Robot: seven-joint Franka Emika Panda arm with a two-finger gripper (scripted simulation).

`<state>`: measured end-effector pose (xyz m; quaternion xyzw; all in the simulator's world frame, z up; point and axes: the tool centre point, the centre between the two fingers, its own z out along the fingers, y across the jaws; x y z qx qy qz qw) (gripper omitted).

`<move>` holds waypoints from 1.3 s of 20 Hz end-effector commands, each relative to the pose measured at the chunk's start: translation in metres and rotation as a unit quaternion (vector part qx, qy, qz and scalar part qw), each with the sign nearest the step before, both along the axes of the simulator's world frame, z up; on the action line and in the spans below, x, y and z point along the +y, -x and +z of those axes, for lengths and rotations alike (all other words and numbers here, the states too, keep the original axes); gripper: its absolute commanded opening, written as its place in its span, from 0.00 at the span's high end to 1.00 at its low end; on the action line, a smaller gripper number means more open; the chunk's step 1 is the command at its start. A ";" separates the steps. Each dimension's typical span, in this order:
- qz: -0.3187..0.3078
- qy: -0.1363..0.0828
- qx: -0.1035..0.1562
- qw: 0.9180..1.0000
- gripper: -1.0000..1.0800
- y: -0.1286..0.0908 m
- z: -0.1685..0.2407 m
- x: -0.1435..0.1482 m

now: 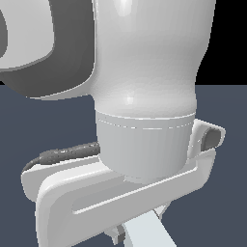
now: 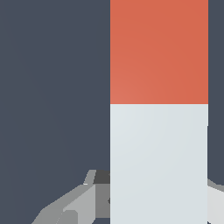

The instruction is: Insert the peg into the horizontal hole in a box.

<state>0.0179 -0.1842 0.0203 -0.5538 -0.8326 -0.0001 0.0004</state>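
Observation:
In the wrist view the peg [image 2: 159, 131] fills much of the picture, a wide bar with a pale grey-white part and an orange-red end [image 2: 159, 52]. My gripper [image 2: 151, 203] sits around the pale part, with a grey finger [image 2: 83, 203] on one side and a pale one [image 2: 216, 199] on the other, both against the bar. In the exterior view the arm's wrist and hand [image 1: 144, 144] block nearly everything. Only a pale piece of the peg [image 1: 147, 234] shows below the hand. The box and its hole are out of view.
A dark blue-grey floor [image 2: 52, 87] lies behind the peg and also shows in the exterior view [image 1: 226, 193]. The arm's large white link [image 1: 144, 48] and a grey cable [image 1: 62, 155] fill the exterior view.

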 end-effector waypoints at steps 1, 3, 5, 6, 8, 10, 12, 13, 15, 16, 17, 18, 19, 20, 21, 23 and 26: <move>0.000 0.000 0.000 1.000 1.00 0.000 0.000 0.000; -0.001 0.000 0.000 1.000 1.00 0.000 0.000 0.001; -0.003 0.000 0.000 1.000 1.00 0.001 0.001 0.004; -0.004 0.000 0.000 1.000 1.00 0.002 0.002 0.006; -0.008 0.000 0.000 1.000 1.00 0.003 0.004 0.011; -0.014 0.000 0.000 1.000 1.00 0.005 0.007 0.018; -0.021 0.000 0.000 1.000 1.00 0.008 0.010 0.028; -0.025 0.000 0.000 1.000 1.00 0.009 0.012 0.033; -0.035 0.000 0.000 0.999 1.00 0.012 0.016 0.044; -0.040 0.000 0.000 0.999 1.00 0.014 0.019 0.051; -0.045 0.000 0.000 0.999 1.00 0.015 0.021 0.058; -0.051 0.000 0.000 0.999 1.00 0.017 0.024 0.065; -0.057 0.000 0.000 0.998 1.00 0.018 0.027 0.073; -0.063 0.000 0.000 0.998 1.00 0.020 0.030 0.081; -0.069 0.000 0.000 0.998 1.00 0.021 0.033 0.090; -0.082 0.000 0.000 0.997 1.00 0.023 0.039 0.107; -0.101 0.000 0.000 0.995 1.00 0.026 0.048 0.132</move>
